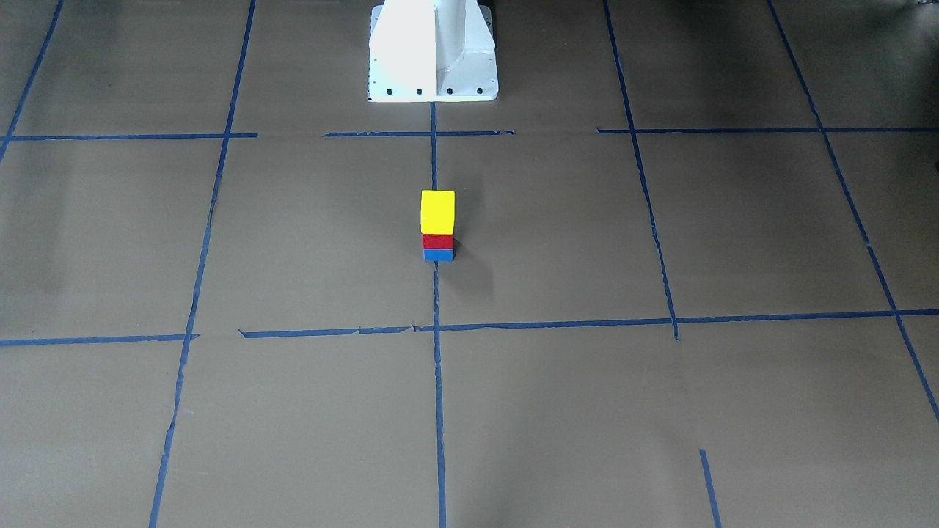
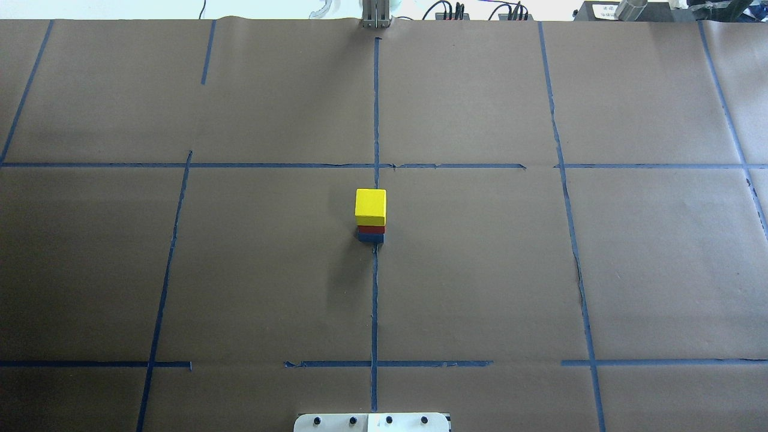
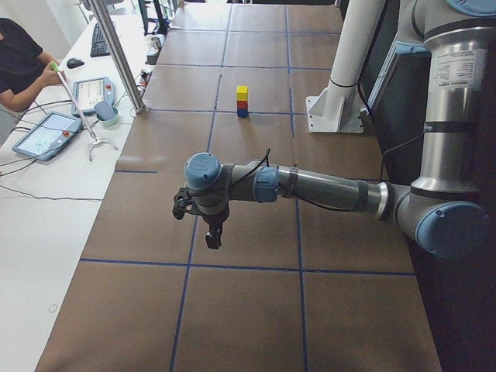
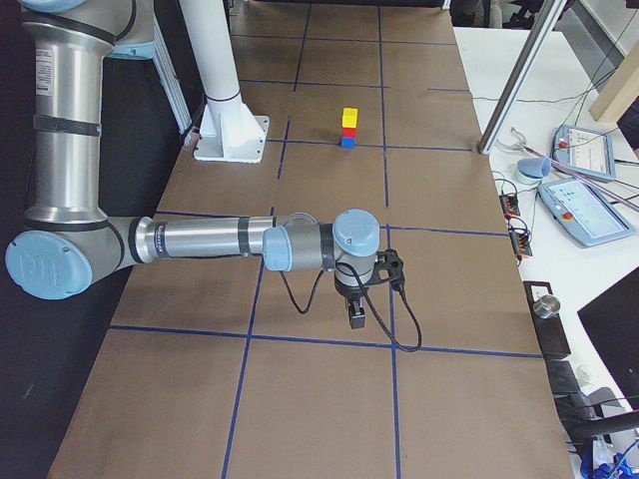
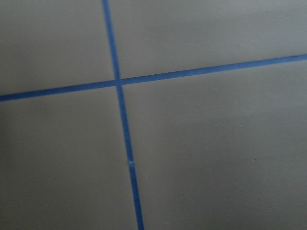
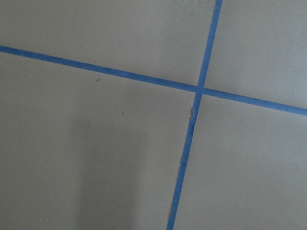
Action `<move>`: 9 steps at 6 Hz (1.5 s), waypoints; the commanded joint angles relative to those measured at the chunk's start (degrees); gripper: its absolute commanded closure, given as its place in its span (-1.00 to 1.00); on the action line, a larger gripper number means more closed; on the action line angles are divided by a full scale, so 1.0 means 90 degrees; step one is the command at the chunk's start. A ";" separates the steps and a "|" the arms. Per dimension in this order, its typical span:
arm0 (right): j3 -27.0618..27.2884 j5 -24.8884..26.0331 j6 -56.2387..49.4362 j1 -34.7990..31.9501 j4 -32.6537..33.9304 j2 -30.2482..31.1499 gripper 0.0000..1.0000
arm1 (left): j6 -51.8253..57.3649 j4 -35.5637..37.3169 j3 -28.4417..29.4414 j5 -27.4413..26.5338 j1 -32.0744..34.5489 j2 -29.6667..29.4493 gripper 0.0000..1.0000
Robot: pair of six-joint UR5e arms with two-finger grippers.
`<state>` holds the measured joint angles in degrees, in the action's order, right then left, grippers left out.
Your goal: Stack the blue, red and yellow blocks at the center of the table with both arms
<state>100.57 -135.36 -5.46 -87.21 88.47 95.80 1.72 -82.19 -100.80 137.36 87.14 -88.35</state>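
Observation:
A stack stands at the table's centre, on the middle tape line: the blue block (image 1: 438, 255) at the bottom, the red block (image 1: 438, 241) on it, the yellow block (image 1: 438, 211) on top. The stack also shows in the overhead view (image 2: 371, 207) and in both side views (image 3: 242, 101) (image 4: 347, 128). My left gripper (image 3: 213, 236) hangs over the table far from the stack, at the robot's left end. My right gripper (image 4: 356, 317) hangs far from it at the right end. Both show only in side views, so I cannot tell if they are open or shut. Neither holds a block.
The white robot base (image 1: 433, 51) stands behind the stack. Blue tape lines (image 2: 375, 300) divide the brown table into squares. An operator (image 3: 19, 62) sits at a side desk with tablets (image 3: 43, 133). A metal post (image 3: 116, 54) stands at the table's edge.

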 commanded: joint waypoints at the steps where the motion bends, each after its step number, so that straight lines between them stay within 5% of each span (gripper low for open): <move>1: -0.0012 -0.0019 0.0039 0.0002 0.0004 0.0010 -1.00 | -0.0153 -0.0202 -0.0059 -0.0347 0.0034 0.0167 -1.00; 9: 0.0036 -0.0155 0.0050 -0.0008 0.0092 0.0010 -1.00 | -0.0162 -0.0351 -0.0069 -0.0506 -0.0082 0.0247 -1.00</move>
<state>100.90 -136.76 -5.01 -87.28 89.36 95.93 0.29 -85.40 -101.36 132.79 86.64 -86.13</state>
